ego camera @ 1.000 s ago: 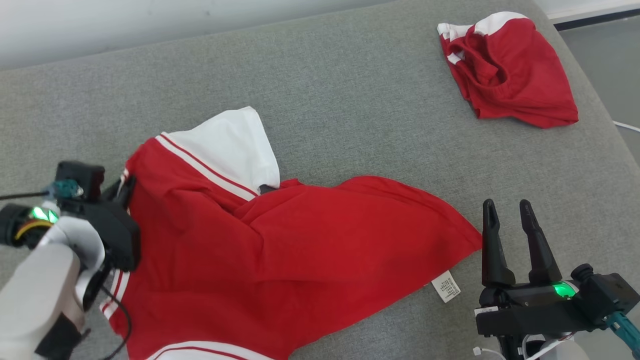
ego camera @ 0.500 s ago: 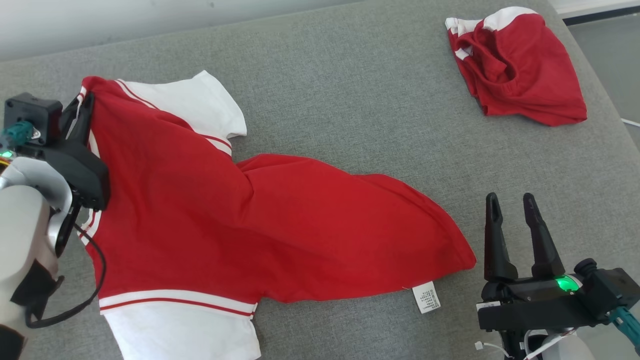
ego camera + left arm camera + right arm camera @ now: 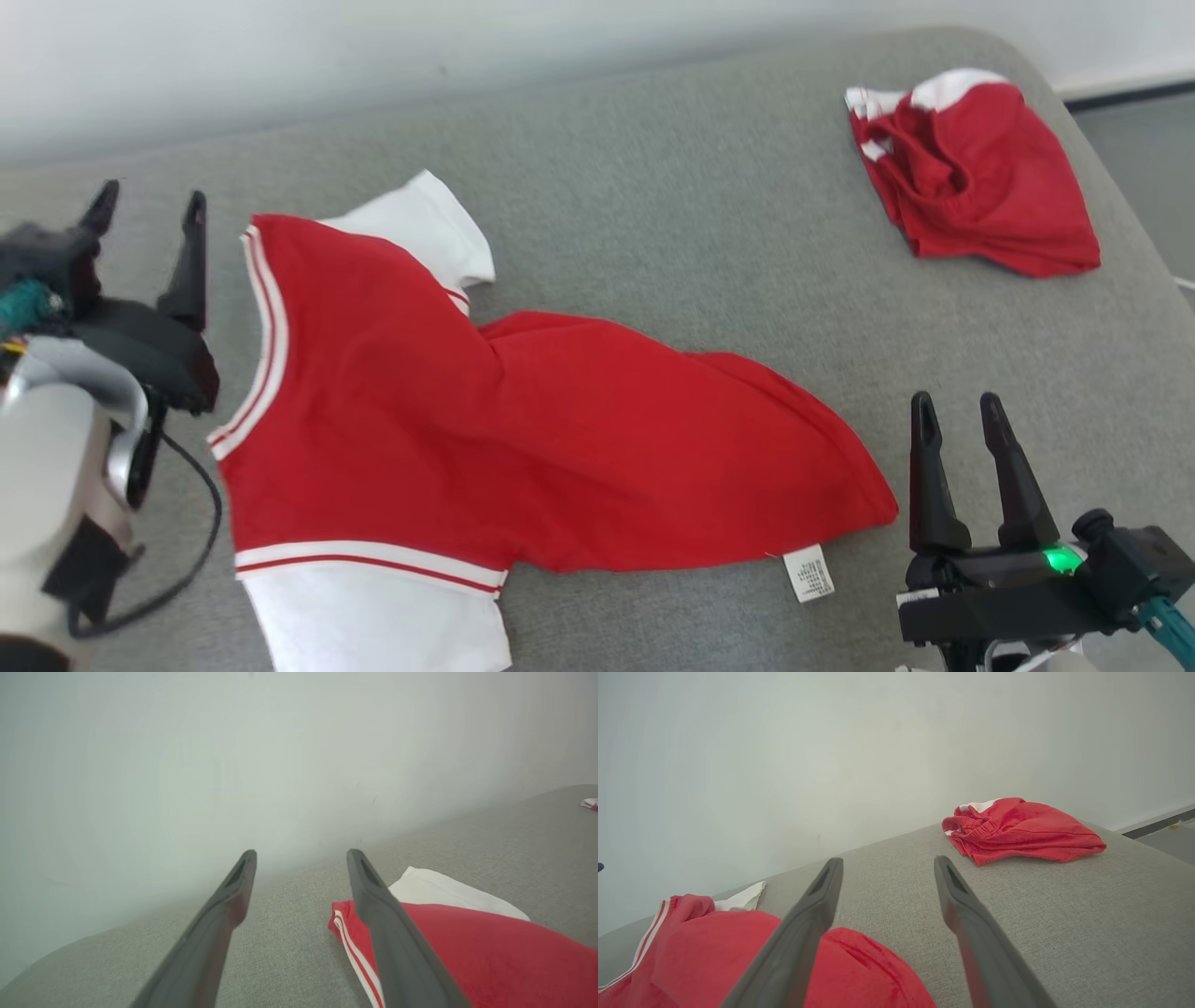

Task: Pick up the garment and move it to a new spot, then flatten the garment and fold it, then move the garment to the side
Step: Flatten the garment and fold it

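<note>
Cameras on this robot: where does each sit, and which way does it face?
Head: atop the robot, looking down on the shirt; left hand and right hand show.
Left wrist: looks along its open fingers toward the wall.
Right wrist: along its fingers toward the crumpled red garment.
Shared: head and right wrist both see that garment.

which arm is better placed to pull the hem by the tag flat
Right, probably: the right gripper stands open beside the shirt hem and tag; the left gripper is at the opposite striped edge.
</note>
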